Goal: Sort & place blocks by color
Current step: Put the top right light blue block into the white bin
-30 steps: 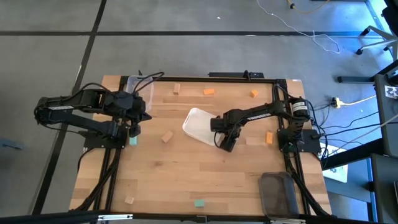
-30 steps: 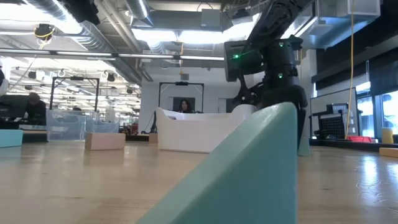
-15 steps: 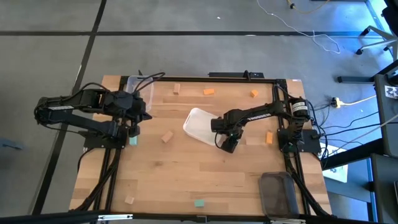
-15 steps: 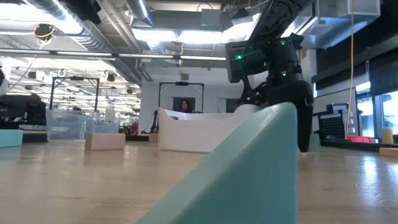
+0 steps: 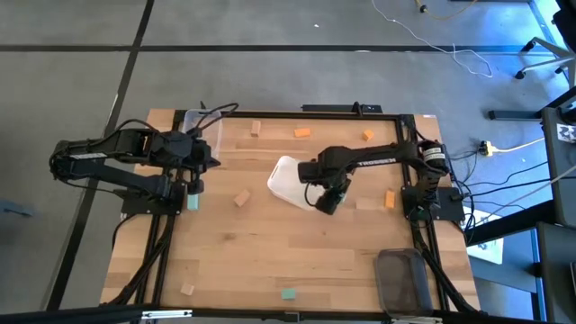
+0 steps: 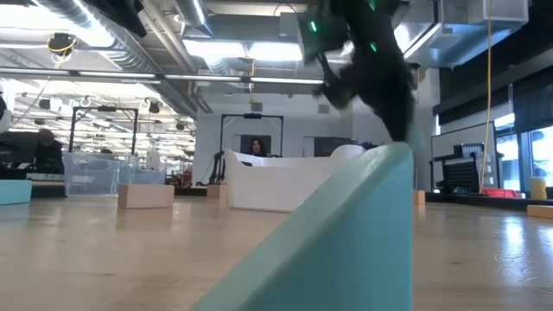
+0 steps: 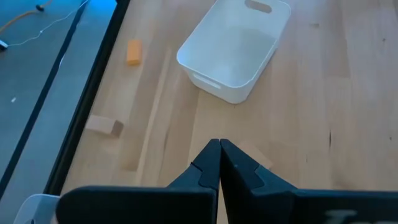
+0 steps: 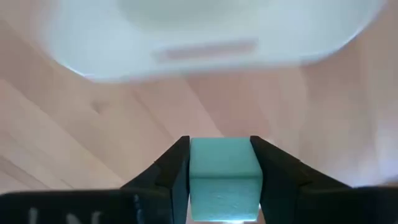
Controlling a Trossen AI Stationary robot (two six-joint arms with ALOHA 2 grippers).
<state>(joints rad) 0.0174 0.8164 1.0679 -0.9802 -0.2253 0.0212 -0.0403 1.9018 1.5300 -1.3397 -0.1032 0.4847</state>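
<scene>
Grey concrete floor (image 5: 270,81) surrounds the wooden table (image 5: 270,252); bright ceiling lights (image 6: 251,50) and exposed ducts (image 6: 104,47) hang overhead.

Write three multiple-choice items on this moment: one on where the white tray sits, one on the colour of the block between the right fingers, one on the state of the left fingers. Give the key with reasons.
1. Where is the white tray?
A. Near the table's middle, beside the right gripper
B. At the near left corner
C. Off the table

2. What colour is the block held by the right gripper?
A. Orange
B. Pale wood
C. Teal green

3. How do the left gripper's fingers stand?
A. Wide open
B. Shut, empty
C. Shut on an orange block

Key: A, the high view shows it mid-table by the right arm; C, the right wrist view shows a teal cube between the fingers; B, the left wrist view shows the fingers pressed together with nothing between.
</scene>
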